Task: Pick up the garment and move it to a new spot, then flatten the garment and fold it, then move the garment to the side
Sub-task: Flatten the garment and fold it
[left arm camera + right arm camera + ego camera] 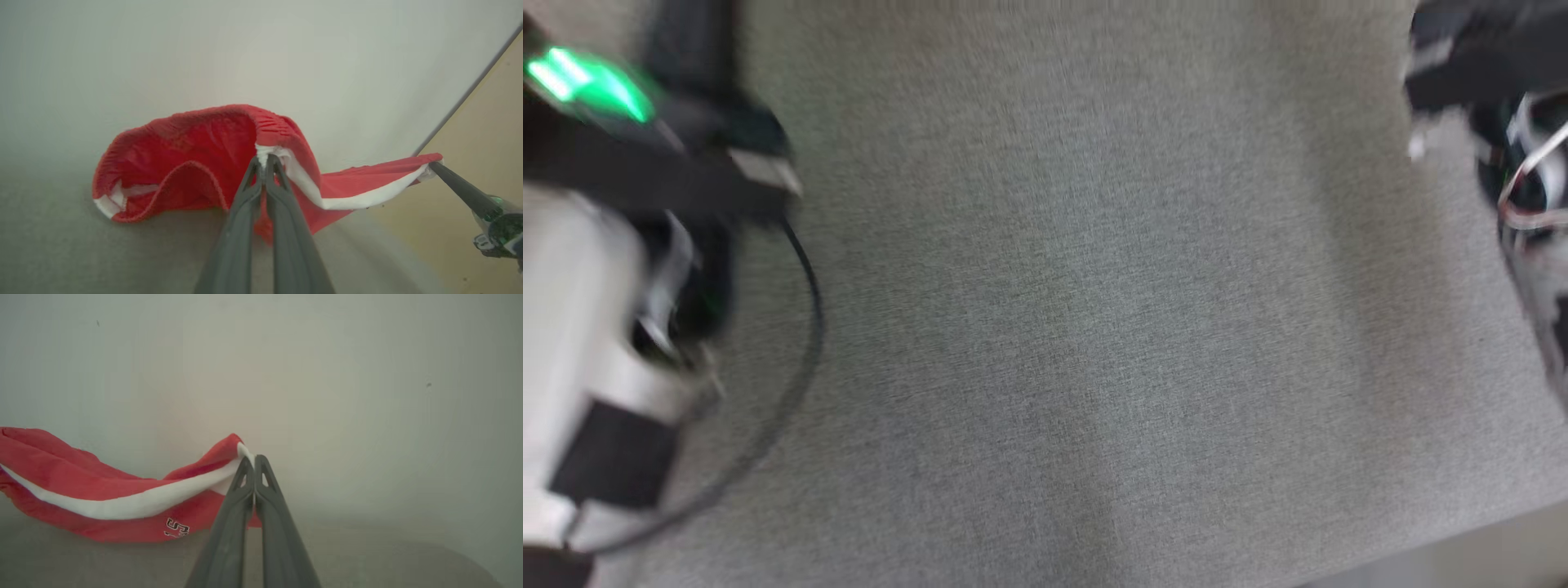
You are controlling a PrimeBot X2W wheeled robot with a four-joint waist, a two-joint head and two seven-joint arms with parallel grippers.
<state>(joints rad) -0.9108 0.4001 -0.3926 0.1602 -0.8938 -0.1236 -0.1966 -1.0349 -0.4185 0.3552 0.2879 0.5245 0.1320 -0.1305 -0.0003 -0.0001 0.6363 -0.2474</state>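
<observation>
Left pincer point(264, 160): is clenching on the white-edged waistband of the red garment point(184, 155), with both fingers pressed together on the cloth.
Right pincer point(254, 460): is gripping the other end of the white stripe point(135, 504), with its fingers closed on the corner.
Garment position: is hanging stretched between the two pincers, its red bulk spreading to the left of the left pincer's tips. I cannot tell whether its lowest folds are touching the bench point(1094, 327).
Garment axis: is running from pincer to pincer along the white stripe and sagging in the middle. The gathered waist opening is gaping toward the left wrist camera.
Print: small dark lettering point(176, 528) is showing below the stripe, near the right pincer.
Surroundings: in the blurred head view, a black cable point(805, 327) is looping off the left arm point(580, 327) over the grey bench, and a green light point(588, 86) is glowing on that arm.
Beyond: a tan floor point(482, 134) is showing past the bench edge.
</observation>
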